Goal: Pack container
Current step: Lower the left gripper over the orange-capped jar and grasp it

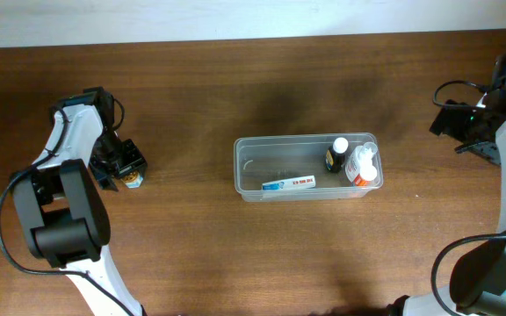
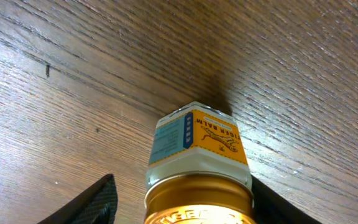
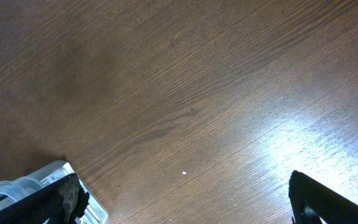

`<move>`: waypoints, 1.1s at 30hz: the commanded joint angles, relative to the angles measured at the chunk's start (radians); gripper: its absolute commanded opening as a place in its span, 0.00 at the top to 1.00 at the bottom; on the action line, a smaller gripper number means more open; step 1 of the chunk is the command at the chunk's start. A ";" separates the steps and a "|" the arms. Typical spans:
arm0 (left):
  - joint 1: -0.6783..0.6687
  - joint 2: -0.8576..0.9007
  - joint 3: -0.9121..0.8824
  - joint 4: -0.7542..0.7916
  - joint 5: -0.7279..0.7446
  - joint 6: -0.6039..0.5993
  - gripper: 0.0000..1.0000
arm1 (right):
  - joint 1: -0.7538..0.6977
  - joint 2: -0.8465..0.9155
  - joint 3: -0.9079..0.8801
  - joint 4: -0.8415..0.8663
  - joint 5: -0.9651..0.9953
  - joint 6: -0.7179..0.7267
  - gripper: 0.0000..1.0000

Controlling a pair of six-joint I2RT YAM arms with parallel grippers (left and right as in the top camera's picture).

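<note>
The container (image 1: 237, 167), a clear rectangular tub, sits mid-table. Inside it lie a white toothpaste box (image 1: 288, 183), a dark bottle with a white cap (image 1: 337, 154) and a white bottle with orange (image 1: 363, 165). At the left, a small gold-lidded balm jar (image 1: 131, 180) with an orange label (image 2: 197, 155) stands on the wood. My left gripper (image 2: 182, 202) straddles it: the right finger (image 2: 269, 205) touches the jar, while the left finger (image 2: 95, 202) stands a gap away. My right gripper (image 3: 182, 199) hangs open over bare wood at the far right (image 1: 452, 121), and a clear corner of the container (image 3: 17, 183) shows beside its left finger.
The brown wooden table (image 1: 191, 254) runs under everything. Both arm bases stand at the front corners, the left arm (image 1: 60, 219) and the right arm (image 1: 499, 263). A pale wall edge (image 1: 235, 17) lines the back.
</note>
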 commanded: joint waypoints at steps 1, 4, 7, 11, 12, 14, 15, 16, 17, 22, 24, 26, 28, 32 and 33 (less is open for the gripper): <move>0.000 0.010 -0.002 0.004 -0.011 0.005 0.41 | -0.004 0.003 -0.001 0.003 0.016 0.009 0.02; 0.000 0.010 -0.002 0.011 -0.011 0.005 0.43 | -0.004 0.003 -0.001 0.003 0.016 0.009 0.02; 0.000 0.010 -0.002 0.022 -0.011 0.005 0.44 | -0.004 0.003 -0.001 0.003 0.016 0.009 0.02; 0.000 0.010 -0.002 0.027 -0.011 0.005 0.48 | -0.004 0.003 -0.001 0.003 0.016 0.009 0.02; 0.000 0.010 -0.002 0.029 -0.011 0.005 0.50 | -0.004 0.003 -0.001 0.003 0.016 0.009 0.02; 0.000 0.010 -0.002 0.030 -0.011 0.005 0.52 | -0.004 0.003 -0.001 0.003 0.016 0.009 0.02; 0.000 0.010 -0.002 0.029 -0.011 0.005 0.52 | -0.004 0.003 -0.001 0.003 0.016 0.009 0.02; 0.000 0.010 -0.002 0.029 -0.011 0.005 0.52 | -0.004 0.003 -0.001 0.003 0.016 0.009 0.02; 0.000 0.010 -0.002 0.029 -0.011 0.005 0.53 | -0.004 0.003 -0.001 0.003 0.016 0.009 0.01; 0.000 0.010 -0.002 0.029 -0.011 0.005 0.62 | -0.004 0.003 -0.001 0.003 0.016 0.009 0.02; 0.000 0.010 -0.002 0.028 -0.011 0.005 0.62 | -0.004 0.003 -0.001 0.003 0.016 0.009 0.01; 0.000 0.010 -0.002 0.028 -0.011 0.005 0.62 | -0.004 0.003 -0.001 0.003 0.016 0.009 0.02; 0.000 0.010 0.000 0.028 -0.011 0.006 0.62 | -0.004 0.003 -0.001 0.003 0.016 0.009 0.02; -0.002 0.009 0.020 0.027 -0.011 0.015 0.61 | -0.004 0.003 -0.001 0.003 0.016 0.009 0.02; -0.003 0.009 0.028 0.027 -0.011 0.017 0.62 | -0.004 0.003 -0.001 0.003 0.016 0.009 0.02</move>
